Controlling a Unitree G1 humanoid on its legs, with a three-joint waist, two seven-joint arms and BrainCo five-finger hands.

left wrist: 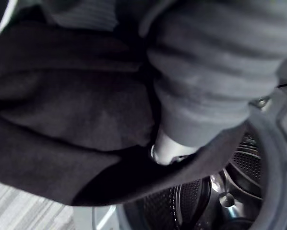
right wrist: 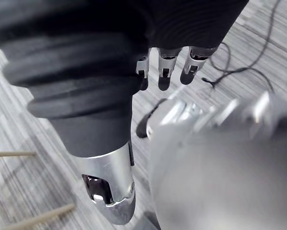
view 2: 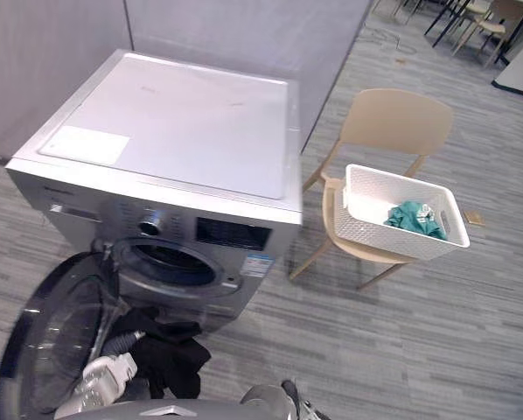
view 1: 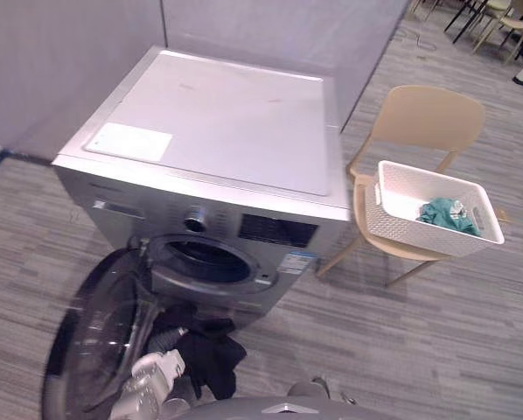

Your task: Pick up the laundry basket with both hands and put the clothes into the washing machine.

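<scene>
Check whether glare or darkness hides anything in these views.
Left eye view: mild sheen on the washing machine top, nothing lost. Left wrist view: the dark garment reads as near-black folds, with glints on the drum. Right wrist view: evenly lit.

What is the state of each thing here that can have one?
washing machine door: open.
black garment: draped on the left robot hand, before the drum opening.
laundry basket: upright on the chair, teal garment inside.
right robot hand: open, empty.
</scene>
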